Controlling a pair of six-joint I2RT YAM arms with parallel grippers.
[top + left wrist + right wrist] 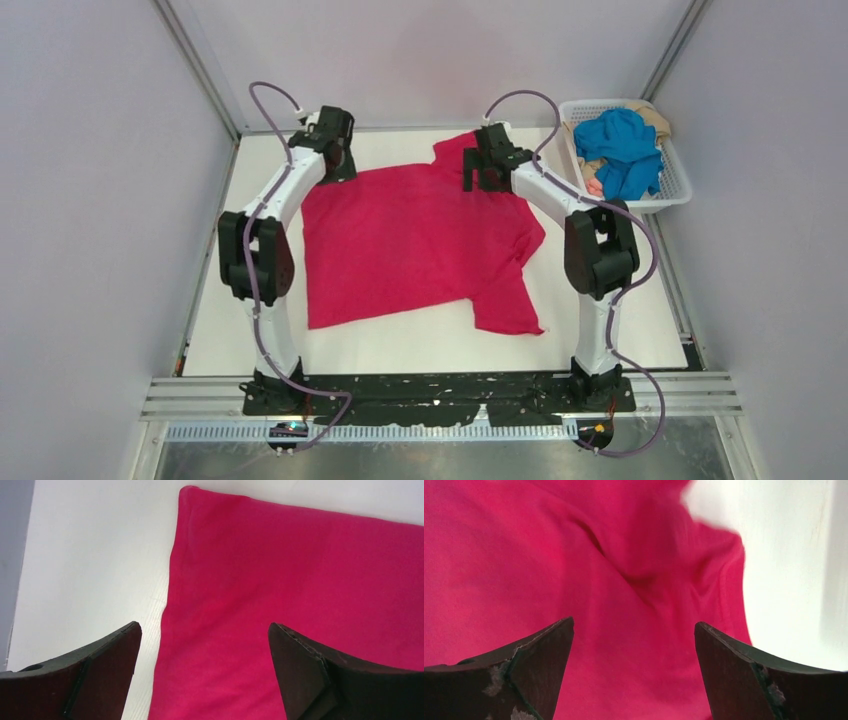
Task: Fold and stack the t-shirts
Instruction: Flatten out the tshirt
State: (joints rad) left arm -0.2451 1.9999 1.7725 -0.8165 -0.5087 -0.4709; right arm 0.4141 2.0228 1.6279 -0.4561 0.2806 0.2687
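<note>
Only from above do we see the blue shirt (618, 148) in the far-right basket (682, 186). Wrist views show left gripper (204, 626) and right gripper (634, 622) spread over the pink shirt (410, 240).

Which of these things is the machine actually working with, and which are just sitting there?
For the job: large crimson-pink fabric t-shirt, spread out.
Just there: bright blue fabric t-shirt; pale beige fabric t-shirt; white plastic lattice basket, holding the last two; white table.
</note>
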